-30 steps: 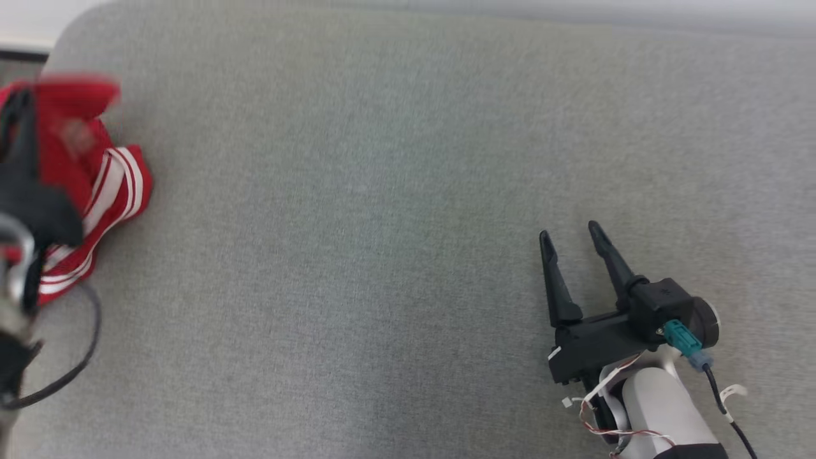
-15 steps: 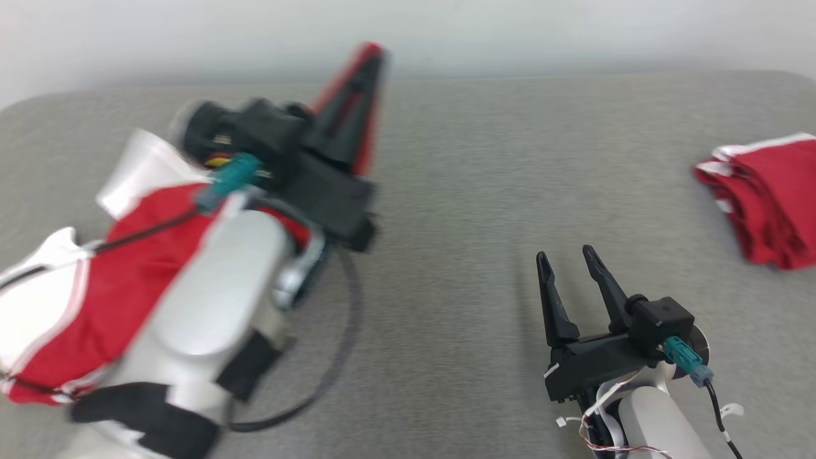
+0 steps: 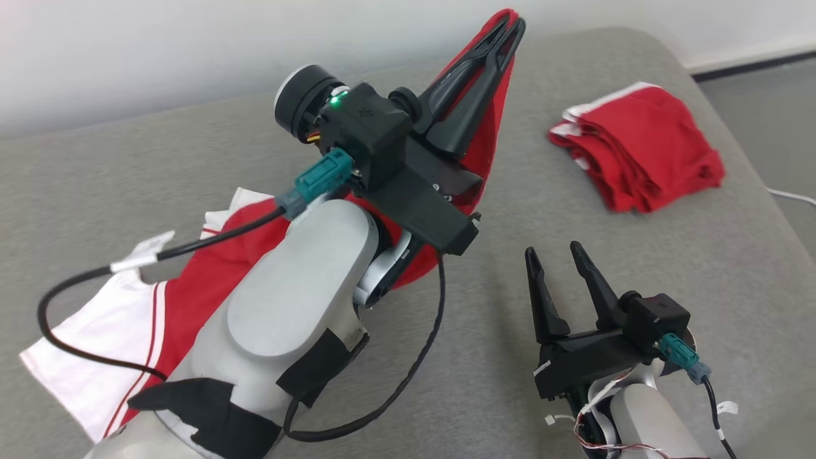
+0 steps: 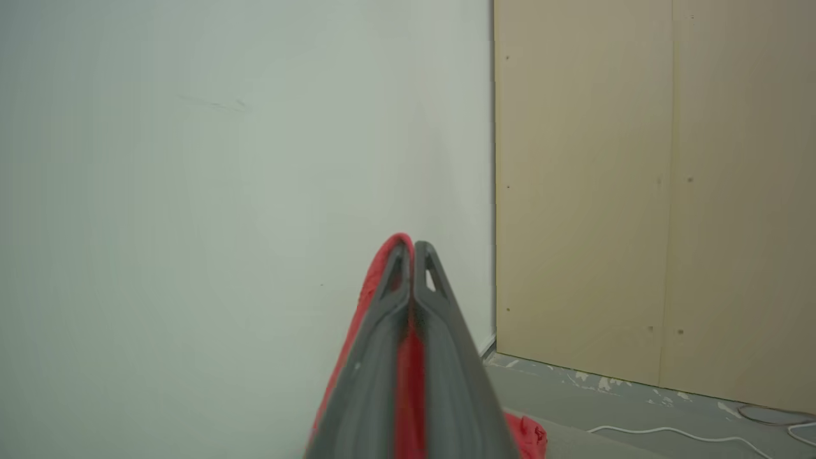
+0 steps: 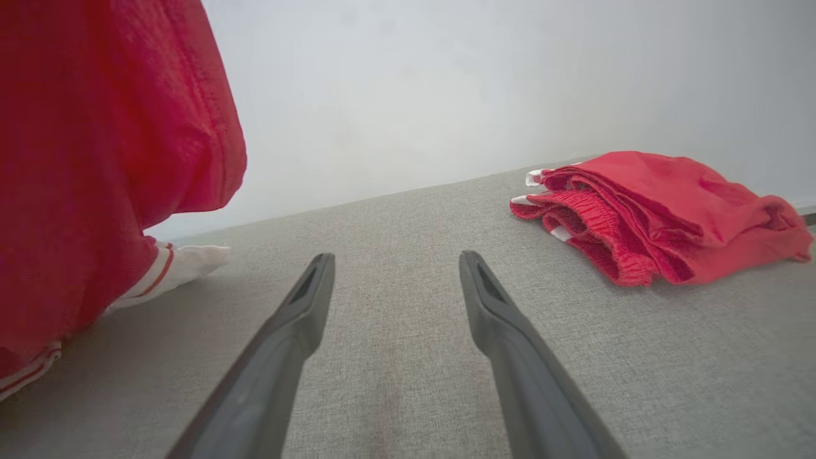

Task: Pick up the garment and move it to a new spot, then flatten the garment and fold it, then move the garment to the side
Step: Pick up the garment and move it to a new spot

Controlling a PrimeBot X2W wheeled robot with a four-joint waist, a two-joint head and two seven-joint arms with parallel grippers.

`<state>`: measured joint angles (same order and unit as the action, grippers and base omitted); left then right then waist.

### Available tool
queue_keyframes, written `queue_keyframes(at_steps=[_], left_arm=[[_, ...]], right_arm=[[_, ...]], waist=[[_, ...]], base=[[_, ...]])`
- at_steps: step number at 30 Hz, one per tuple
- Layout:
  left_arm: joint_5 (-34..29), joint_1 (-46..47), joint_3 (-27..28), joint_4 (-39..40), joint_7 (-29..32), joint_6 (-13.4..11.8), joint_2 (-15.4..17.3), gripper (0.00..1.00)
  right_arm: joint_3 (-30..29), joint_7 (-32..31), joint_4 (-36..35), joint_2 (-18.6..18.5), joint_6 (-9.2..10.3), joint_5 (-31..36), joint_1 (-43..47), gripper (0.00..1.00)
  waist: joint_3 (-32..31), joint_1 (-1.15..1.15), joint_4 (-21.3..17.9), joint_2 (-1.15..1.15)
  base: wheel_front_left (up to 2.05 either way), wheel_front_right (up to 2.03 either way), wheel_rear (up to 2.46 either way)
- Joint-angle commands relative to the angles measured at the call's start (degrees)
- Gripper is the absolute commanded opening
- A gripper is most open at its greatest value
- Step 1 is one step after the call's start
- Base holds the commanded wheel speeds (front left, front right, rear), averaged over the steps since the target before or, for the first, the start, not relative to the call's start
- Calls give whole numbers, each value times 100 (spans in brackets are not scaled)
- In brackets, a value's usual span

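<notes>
**Left gripper holds the garment up by a pinch; right gripper stands spread**

From the head view we see the left gripper [image 3: 513,25] high over the far middle of the grey cushioned surface [image 3: 159,172], its two dark fingers pressed together on a peak of the red-and-white garment [image 3: 191,287]. From that pinch the red cloth hangs down behind the left wrist and arm. Its lower part, with a white panel and red stripes, lies on the near left of the surface. A black cable [image 3: 408,382] loops from the left arm. At the near right we see the right gripper [image 3: 553,250] with its fingers spread apart and nothing between them, low over the surface. At the far right, well apart from both grippers, lies a second red garment [image 3: 637,146] in a bunched, folded heap with white trim at its left edge.

In the left wrist view we see the fingers closed tip to tip, with a strip of red cloth caught between them and more red along their left side. Behind them stand a pale wall [image 4: 191,191] and a tan wooden panel [image 4: 637,191], and a white cord [image 4: 669,435] lies on the floor.

In the right wrist view the spread fingers point across bare grey fabric. The hanging garment is at the left, its white striped edge touching the surface, and the second red garment lies at the far right.
</notes>
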<state>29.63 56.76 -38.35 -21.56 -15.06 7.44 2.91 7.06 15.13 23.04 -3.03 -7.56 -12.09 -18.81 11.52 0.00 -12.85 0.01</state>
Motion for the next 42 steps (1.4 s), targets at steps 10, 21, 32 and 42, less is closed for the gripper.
queue_keyframes(at_steps=[10,21,32,42], left_arm=[[-526,-792,807,-946,-17,-215,95,100],[-973,-2736,2380,-693,-17,-400,508,100],[-1517,-4555,3840,-303,-17,-331,463,100],[-1957,-5930,4597,415,-17,-312,131,100]], right_arm=[[-118,0,-65,22,16,-81,-6,100],[-237,0,28,18,16,102,214,100],[-286,0,220,18,16,304,675,100],[-240,0,282,17,16,347,1051,100]], waist=[[63,0,1,-1],[-457,0,585,-1],[-1007,0,1021,-1],[-1280,0,1068,-1]], base=[[0,0,0],[0,0,0],[0,0,0],[0,0,0]])
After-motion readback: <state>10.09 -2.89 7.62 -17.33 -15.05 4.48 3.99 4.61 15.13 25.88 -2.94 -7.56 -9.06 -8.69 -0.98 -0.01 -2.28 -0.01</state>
